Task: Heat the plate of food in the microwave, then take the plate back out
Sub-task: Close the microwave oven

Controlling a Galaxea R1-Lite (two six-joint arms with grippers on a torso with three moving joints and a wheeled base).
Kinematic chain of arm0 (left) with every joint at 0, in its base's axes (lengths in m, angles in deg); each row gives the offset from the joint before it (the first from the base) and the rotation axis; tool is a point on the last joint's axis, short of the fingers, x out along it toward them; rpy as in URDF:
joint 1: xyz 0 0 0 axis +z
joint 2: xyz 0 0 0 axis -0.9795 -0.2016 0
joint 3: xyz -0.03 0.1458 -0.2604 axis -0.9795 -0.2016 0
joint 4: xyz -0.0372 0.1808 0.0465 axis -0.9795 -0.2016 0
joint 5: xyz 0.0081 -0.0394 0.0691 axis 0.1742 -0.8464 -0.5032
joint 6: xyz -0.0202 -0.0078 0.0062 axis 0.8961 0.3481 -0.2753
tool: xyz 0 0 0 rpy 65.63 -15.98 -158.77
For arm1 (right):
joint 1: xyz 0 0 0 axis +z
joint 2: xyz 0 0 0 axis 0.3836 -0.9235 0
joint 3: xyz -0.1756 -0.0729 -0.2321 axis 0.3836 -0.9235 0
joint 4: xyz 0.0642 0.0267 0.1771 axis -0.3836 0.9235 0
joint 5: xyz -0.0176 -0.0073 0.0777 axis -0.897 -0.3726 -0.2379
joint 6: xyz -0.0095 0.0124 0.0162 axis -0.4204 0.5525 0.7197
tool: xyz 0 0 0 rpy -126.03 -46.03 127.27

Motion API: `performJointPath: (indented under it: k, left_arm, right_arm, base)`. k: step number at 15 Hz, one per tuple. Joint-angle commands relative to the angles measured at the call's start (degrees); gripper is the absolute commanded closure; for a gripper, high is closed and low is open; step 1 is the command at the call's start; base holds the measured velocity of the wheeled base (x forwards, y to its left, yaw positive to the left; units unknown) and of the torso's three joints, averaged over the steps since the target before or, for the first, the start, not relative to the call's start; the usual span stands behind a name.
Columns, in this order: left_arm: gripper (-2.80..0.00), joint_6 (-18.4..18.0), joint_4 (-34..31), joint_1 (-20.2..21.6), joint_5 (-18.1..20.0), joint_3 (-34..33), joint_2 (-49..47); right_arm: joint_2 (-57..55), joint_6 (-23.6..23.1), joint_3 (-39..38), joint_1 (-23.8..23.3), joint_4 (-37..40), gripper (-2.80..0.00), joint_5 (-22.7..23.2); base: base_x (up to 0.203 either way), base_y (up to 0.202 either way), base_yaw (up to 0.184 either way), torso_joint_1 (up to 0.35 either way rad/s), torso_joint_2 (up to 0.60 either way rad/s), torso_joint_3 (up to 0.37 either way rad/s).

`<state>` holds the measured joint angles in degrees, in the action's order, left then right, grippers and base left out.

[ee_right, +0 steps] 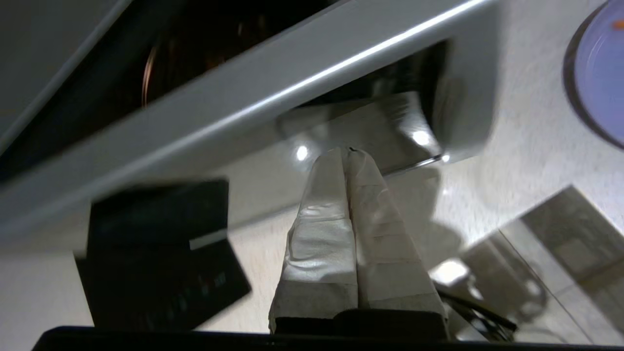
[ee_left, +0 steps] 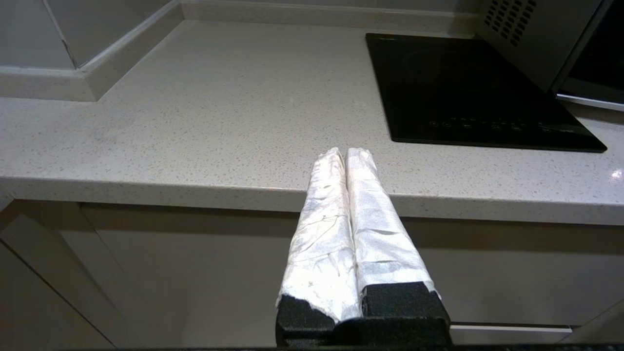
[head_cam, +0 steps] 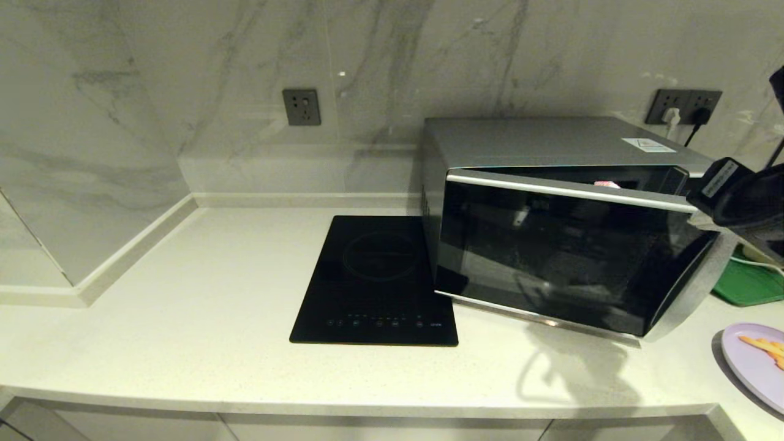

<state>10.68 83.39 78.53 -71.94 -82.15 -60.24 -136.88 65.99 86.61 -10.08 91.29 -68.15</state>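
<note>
Plate of food [head_cam: 756,358] with orange sticks sits on counter [head_cam: 184,318] beside microwave [head_cam: 563,226], door ajar; right gripper [ee_right: 347,152] closed, empty, at door top; left gripper [ee_left: 345,152] closed, empty.

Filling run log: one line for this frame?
microwave door ajar | plate of food on counter, outside | right gripper shut, at door's top edge | left gripper shut, parked
</note>
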Motion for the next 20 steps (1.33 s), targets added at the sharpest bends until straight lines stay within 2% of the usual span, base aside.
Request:
performJointPath:
  k: [1,3,5,9,20]
  left_arm:
    - [0.00,0.0,0.0,0.0,0.0,0.0,0.0]
    - [0.00,0.0,0.0,0.0,0.0,0.0,0.0]
    - [0.00,0.0,0.0,0.0,0.0,0.0,0.0]
    - [0.00,0.0,0.0,0.0,0.0,0.0,0.0]
    - [0.00,0.0,0.0,0.0,0.0,0.0,0.0]
  right_arm:
    - [-4.4,-0.4,0.5,-6.6,-3.7,0.00,0.1]
    - [-8.7,-0.9,1.4,-11.9,-5.1,0.00,1.2]
    - [-11.9,-1.0,3.9,-16.4,-5.4,0.00,5.2]
    - [-13.3,-1.3,7.0,-21.3,-5.3,0.00,20.2]
    - [-17.4,-2.3,14.3,-21.8,-5.3,0.00,21.6]
  base:
    - [0.000,0.000,0.000,0.000,0.00,0.000]
    - [0.000,0.000,0.000,0.000,0.00,0.000]
    - [0.000,0.000,0.000,0.000,0.00,0.000]
    - [0.000,0.000,0.000,0.000,0.00,0.000]
    - [0.000,0.000,0.000,0.000,0.00,0.000]
